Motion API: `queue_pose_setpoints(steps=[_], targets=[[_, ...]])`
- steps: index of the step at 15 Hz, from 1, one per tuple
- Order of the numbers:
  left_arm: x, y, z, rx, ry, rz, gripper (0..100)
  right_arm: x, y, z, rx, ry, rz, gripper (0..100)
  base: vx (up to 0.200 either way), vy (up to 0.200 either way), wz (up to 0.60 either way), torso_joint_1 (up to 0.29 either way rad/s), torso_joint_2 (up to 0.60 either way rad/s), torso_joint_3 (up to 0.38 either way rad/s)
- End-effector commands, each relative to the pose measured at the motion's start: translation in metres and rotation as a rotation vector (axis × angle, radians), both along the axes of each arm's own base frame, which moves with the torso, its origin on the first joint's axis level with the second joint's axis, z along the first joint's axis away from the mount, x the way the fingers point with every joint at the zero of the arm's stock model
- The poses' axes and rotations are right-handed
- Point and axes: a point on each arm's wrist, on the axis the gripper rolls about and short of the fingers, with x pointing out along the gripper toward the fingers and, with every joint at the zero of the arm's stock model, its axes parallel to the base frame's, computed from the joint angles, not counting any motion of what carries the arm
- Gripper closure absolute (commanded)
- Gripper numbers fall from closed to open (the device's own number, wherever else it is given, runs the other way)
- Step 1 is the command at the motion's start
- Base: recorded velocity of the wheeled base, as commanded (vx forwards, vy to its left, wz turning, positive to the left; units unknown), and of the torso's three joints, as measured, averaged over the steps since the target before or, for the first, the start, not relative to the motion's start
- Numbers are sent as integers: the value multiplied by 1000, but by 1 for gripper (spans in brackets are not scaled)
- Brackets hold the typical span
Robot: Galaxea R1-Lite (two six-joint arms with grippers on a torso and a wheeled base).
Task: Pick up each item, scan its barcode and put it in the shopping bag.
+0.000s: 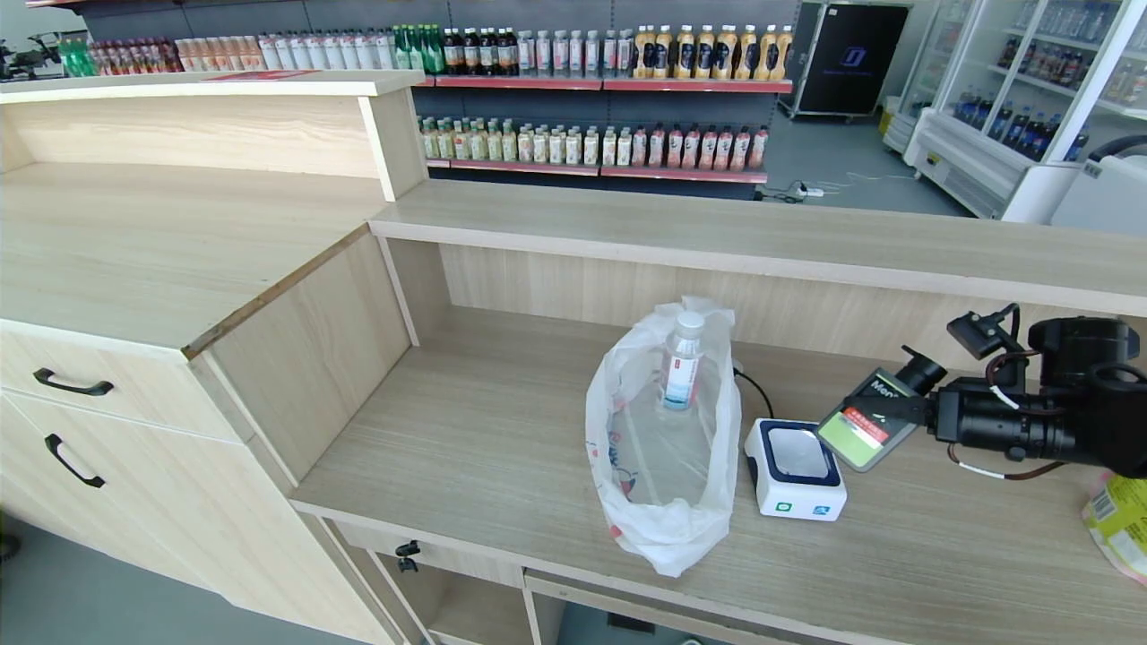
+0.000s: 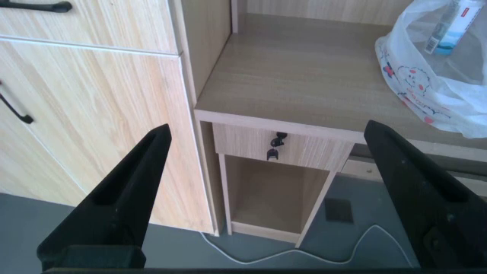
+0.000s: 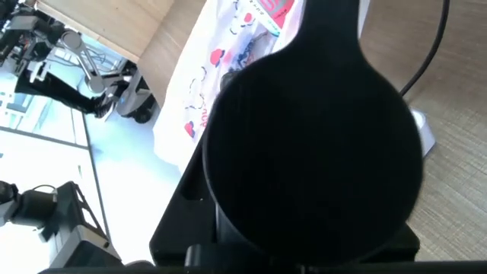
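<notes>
Shopping bag (image 1: 627,466) on counter (image 1: 466,448), drink shelves (image 1: 591,143) behind, right gripper (image 1: 883,409) clasps packet (image 1: 858,436), left gripper (image 2: 268,131) spread

shopping bag (image 1: 663,502): white, red-blue print; scanner (image 1: 794,470): white, navy rim; packet (image 1: 862,434): green; counter (image 1: 502,430): pale wood grain

You get bright, even light from above on the counter (image 1: 502,448), with soft shadows under its back ledge. The shelves (image 1: 609,85) bow near the head view's edges. Your right wrist view has a dark round shape (image 3: 312,152), seemingly out of focus, against the washed-out shopping bag (image 3: 199,84).
</notes>
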Motion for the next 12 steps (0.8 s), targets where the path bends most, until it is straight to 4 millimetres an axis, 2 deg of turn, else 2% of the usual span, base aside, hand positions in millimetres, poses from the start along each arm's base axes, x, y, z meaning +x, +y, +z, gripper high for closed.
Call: queue_pose_setpoints(steps=[1,12], targets=[[0,0,0,0,1,0,0,3,1,-7,1,14,8,100,0,0,0,0,0,0],[0,0,0,0,1,0,0,10,8,-15,-26,-10,47,100,0,0,0,0,0,0]])
